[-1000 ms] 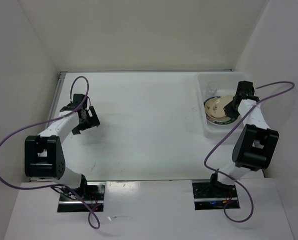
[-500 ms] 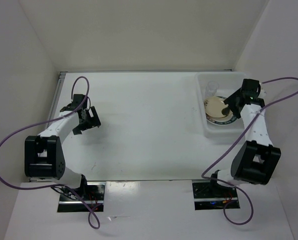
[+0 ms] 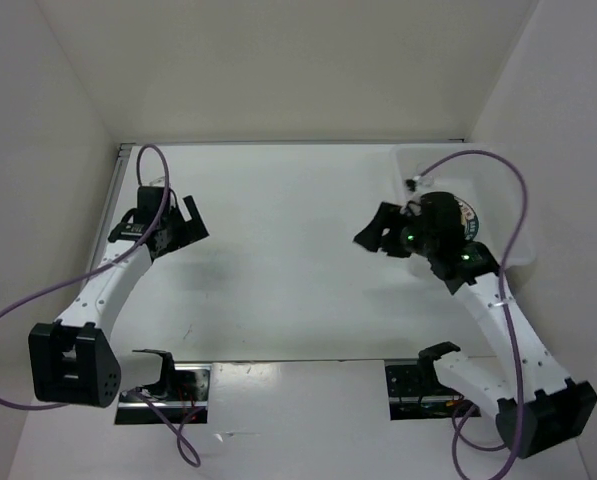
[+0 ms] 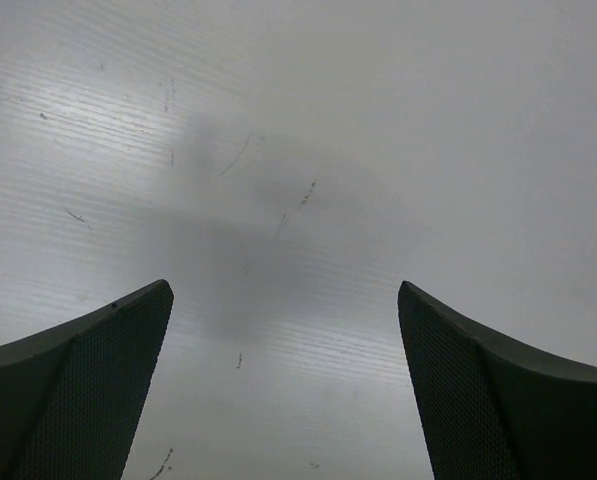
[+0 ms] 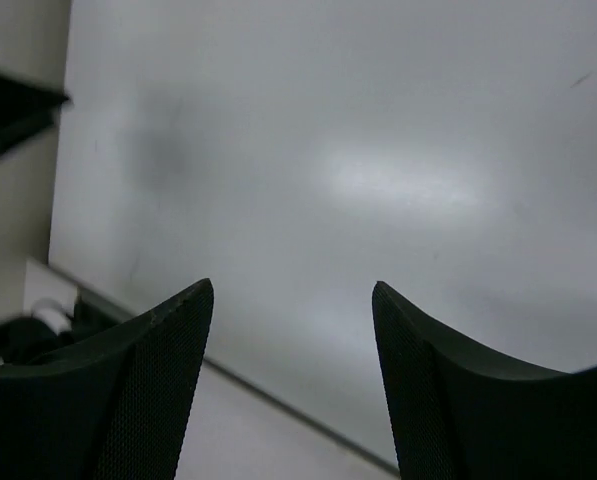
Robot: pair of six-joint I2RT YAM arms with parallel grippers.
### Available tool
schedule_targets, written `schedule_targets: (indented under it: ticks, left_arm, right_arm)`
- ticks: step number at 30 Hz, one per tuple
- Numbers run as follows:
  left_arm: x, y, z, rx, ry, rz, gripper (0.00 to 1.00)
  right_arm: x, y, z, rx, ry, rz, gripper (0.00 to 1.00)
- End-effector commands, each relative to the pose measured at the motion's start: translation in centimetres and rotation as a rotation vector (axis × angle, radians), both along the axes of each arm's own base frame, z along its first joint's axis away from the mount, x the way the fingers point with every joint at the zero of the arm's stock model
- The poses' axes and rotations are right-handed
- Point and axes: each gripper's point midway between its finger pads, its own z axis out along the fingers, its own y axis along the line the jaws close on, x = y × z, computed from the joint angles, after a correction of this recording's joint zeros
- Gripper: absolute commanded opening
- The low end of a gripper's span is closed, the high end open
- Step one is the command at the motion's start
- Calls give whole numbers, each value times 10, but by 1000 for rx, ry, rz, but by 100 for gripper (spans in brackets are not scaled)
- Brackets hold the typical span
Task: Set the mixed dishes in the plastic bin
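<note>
Since the earlier frame the right arm had swung out of the bin and to the left, and the left arm had changed its pose at the far-left side of the table.

From the top camera, the right gripper (image 3: pixel 371 235) hung over the bare table (image 3: pixel 288 250) just left of the bin (image 3: pixel 400 180), its jaws apart and nothing in them. The arm's wrist and forearm crossed the bin's near-left corner and hid most of what lay inside. Only a slice of a plate (image 3: pixel 471 214) with a dark patterned rim showed in the bin; the cup could not be made out. No dish lay on the open table, so the job looked close to done. The left gripper (image 3: pixel 186 222) was well apart from all this, spread wide and empty.

At the left wrist, the left gripper (image 4: pixel 284 290) showed both fingers far apart over scuffed tabletop, nothing between them.

At the right wrist, the right gripper (image 5: pixel 293 290) also stood open and empty above the table.

The likely trouble was the right arm's cable (image 3: pixel 498 170), which looped over the bin. A quick pull back could let it, or the forearm, catch the rim and drag or tip the bin.
</note>
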Motion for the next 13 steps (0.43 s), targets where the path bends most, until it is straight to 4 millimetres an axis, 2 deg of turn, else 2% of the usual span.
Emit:
schedule_targets:
  ticks: [1, 3, 5, 6, 7, 8, 10, 11, 12, 13]
  left_arm:
    - [0, -17, 19, -112, -87, -2, 100]
    - [-8, -29, 14, -180, -86, -5, 100]
    - [-15, -32, 20, -211, -121, 4, 100]
    - [-21, -32, 15, -219, -121, 12, 100]
    - [-25, -32, 26, -231, -161, 16, 100]
    - [-30, -31, 27, -231, -164, 16, 100]
    - [-37, -27, 33, -225, -191, 35, 100]
    - [-40, -27, 35, -225, -195, 35, 100]
    - [-43, -30, 37, -236, -207, 33, 100]
    - [-46, -28, 39, -227, -212, 42, 100]
  right_arm:
    - [-43, 63, -38, -37, 113, 313, 70]
    - [-67, 96, -48, -51, 148, 456, 72]
    - [-85, 115, -79, -79, 240, 558, 73]
    - [-94, 122, -87, -88, 271, 597, 74]
    - [-109, 133, -93, -106, 287, 672, 74]
    - [-118, 141, -100, -108, 310, 722, 76]
    - [-131, 151, -104, -115, 304, 777, 82]
    - [-130, 154, -101, -107, 283, 791, 85]
    - [-135, 156, -97, -95, 275, 813, 90]
    - [-135, 156, -97, -95, 275, 813, 100]
